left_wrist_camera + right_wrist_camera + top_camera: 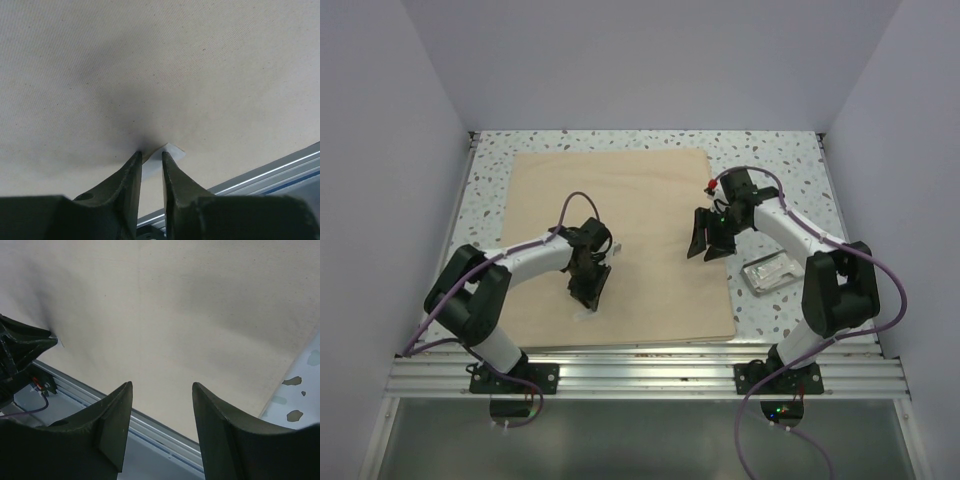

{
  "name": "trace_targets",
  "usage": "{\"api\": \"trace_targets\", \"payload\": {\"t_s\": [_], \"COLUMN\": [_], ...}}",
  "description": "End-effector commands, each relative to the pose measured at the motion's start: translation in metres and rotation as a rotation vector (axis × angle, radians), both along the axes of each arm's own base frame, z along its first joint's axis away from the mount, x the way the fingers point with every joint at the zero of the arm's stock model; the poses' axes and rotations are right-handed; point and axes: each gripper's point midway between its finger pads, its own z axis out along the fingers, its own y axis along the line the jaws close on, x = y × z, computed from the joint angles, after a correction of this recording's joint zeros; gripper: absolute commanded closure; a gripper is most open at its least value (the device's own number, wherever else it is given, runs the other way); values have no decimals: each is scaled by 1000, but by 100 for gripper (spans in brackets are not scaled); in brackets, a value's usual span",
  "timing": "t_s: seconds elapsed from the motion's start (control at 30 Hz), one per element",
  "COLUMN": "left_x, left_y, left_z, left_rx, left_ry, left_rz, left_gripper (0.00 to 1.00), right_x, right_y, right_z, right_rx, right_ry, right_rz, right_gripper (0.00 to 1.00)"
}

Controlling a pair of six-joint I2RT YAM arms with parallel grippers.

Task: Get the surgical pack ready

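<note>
Closely set, the left gripper's [151, 154] jaws leave only a narrow gap, their tips down on the surgical pack [640, 200], a plain tan-beige cloth. A small white translucent scrap [173, 149] sits at the tips; whether it is pinched cannot be told. The right gripper [161, 387] hangs above the cloth's right part, jaws wide apart with nothing between them. The pack lies spread flat as a big square sheet on the speckled table [780, 160], its near edge beside the aluminium rail [650, 375]. A small silvery tray lies just right of the sheet.
</note>
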Motion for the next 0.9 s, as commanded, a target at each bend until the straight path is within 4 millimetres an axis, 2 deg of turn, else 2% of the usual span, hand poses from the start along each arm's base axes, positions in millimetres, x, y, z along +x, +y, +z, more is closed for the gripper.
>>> {"api": "trace_targets", "payload": {"t_s": [0.0, 0.27, 0.47, 0.67, 0.73, 0.87], "left_x": [-3, 0, 15, 29, 35, 36], "left_y": [-2, 1, -11, -27, -32, -30], "left_z": [-3, 0, 18, 39, 48, 49], "left_rx": [-8, 20, -22, -79, -102, -88], "left_ry": [17, 6, -43, -79, -96, -96], "left_rz": [-31, -10, 7, 22, 31, 42], "left_gripper": [75, 83, 100, 100, 100, 100], "right_x": [1, -1, -3, -4, -4, -11], "right_y": [6, 6, 8, 16, 23, 46], "right_z": [15, 13, 11, 12, 13, 13], "right_rx": [40, 42, 45, 61, 77, 143], "right_ry": [-48, -42, -35, -29, -32, -7], "right_rz": [0, -1, 0, 12, 19, 54], "right_gripper": [45, 45, 45, 45, 45, 44]}}
